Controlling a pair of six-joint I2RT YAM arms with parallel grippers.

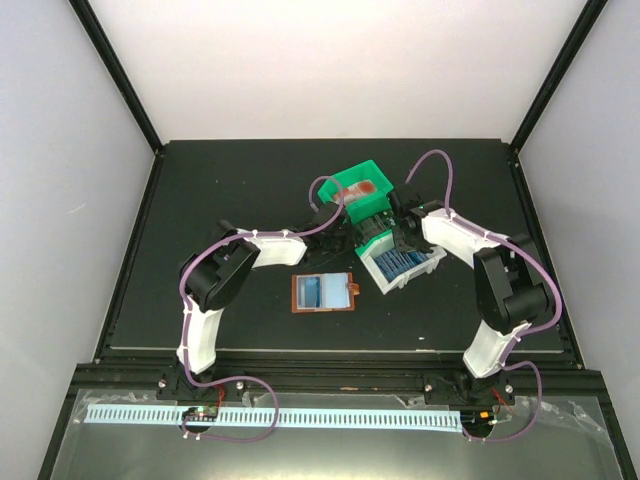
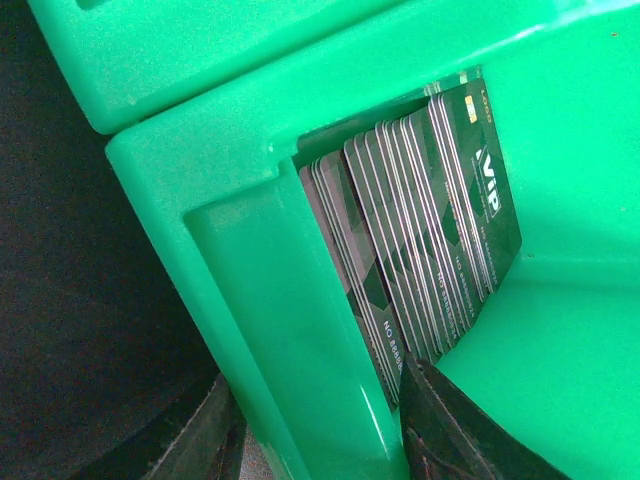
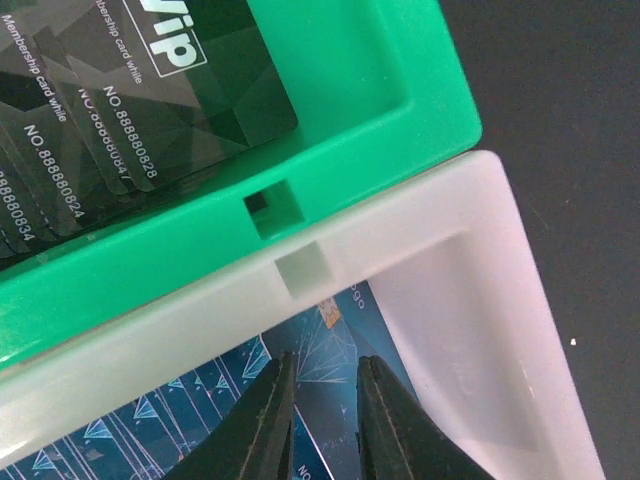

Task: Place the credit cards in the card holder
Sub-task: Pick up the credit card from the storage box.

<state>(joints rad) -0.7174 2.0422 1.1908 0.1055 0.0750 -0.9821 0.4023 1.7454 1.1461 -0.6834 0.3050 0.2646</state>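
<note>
- The card holder (image 1: 322,293) lies open near the middle of the table (image 1: 220,180), with a blue card (image 1: 312,292) showing inside.
- From it, the green bin (image 1: 350,180) sits at 1 o'clock and the white bin (image 1: 432,262) between 2 and 3 o'clock.
- Left claw (image 2: 315,400): the fingers stand apart, astride the green bin's wall and the dark cards (image 2: 440,230) standing on edge. Whether they pinch I cannot tell.
- Right claw (image 3: 325,375): a narrow gap with nothing clamped, over the blue cards (image 3: 150,430) in the white bin.

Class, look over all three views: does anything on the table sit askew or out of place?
The white bin of blue cards sits skewed against the green bin, both turned at an angle to the table. Nothing looks spilled or damaged.
</note>
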